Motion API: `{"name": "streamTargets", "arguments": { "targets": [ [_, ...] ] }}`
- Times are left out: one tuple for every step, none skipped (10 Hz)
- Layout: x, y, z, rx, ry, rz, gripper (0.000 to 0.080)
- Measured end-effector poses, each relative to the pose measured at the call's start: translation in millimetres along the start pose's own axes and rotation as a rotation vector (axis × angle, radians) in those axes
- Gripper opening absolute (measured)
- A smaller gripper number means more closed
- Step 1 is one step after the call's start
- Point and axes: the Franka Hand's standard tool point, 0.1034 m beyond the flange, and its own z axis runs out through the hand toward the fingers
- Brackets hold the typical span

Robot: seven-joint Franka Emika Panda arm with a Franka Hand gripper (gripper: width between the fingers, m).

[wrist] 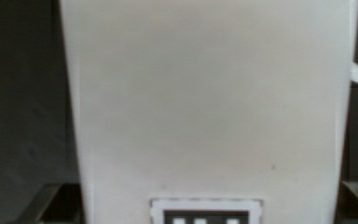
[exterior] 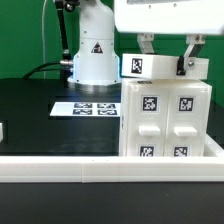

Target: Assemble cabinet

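Observation:
The white cabinet (exterior: 166,118) stands upright at the exterior view's right, with marker tags on its two front panels. A white top piece (exterior: 165,68) with a tag on its end lies across the cabinet's top. My gripper (exterior: 170,60) comes down from above, with one finger on each side of that piece, shut on it. In the wrist view the top piece (wrist: 202,100) fills the frame, a tag (wrist: 206,210) shows at its near end, and dark fingers (wrist: 43,202) flank it. The gripper (wrist: 201,200) straddles it.
The marker board (exterior: 85,108) lies flat on the black table to the left of the cabinet. The white robot pedestal (exterior: 93,55) stands behind it. A white rail (exterior: 80,166) runs along the table's front edge. A small white part (exterior: 3,130) shows at the far left.

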Motion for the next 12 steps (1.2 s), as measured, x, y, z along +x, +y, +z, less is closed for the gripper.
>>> {"name": "streamTargets", "arguments": {
  "targets": [
    [-2.1,-1.3,0.1,0.002,0.001,0.098,0.0561],
    [-2.6,-1.7,-0.1,0.002,0.001,0.128,0.0561],
    [-2.5,-1.9,-0.2,0.003,-0.002,0.213,0.0561],
    [-2.0,-1.8,-0.2,0.001,-0.007,0.23,0.0561],
    [-1.3,-1.9,-0.1,-0.004,-0.016,0.251,0.0561],
    [-3.0,-2.7,0.0,-0.003,-0.022,0.308,0.0561],
    [-4.9,-3.7,-0.9,0.002,-0.03,0.336,0.0645],
    [-4.5,-3.4,-6.2,0.013,-0.038,0.272,0.0761],
    [-5.4,-2.4,-11.2,0.02,-0.04,0.262,0.0761],
    [-6.6,-2.6,-18.6,0.031,-0.044,0.251,0.0788],
    [-7.3,-4.6,-27.2,0.045,-0.05,0.251,0.0797],
    [-7.1,-5.8,-29.3,0.051,-0.05,0.232,0.0797]
  ]
}}
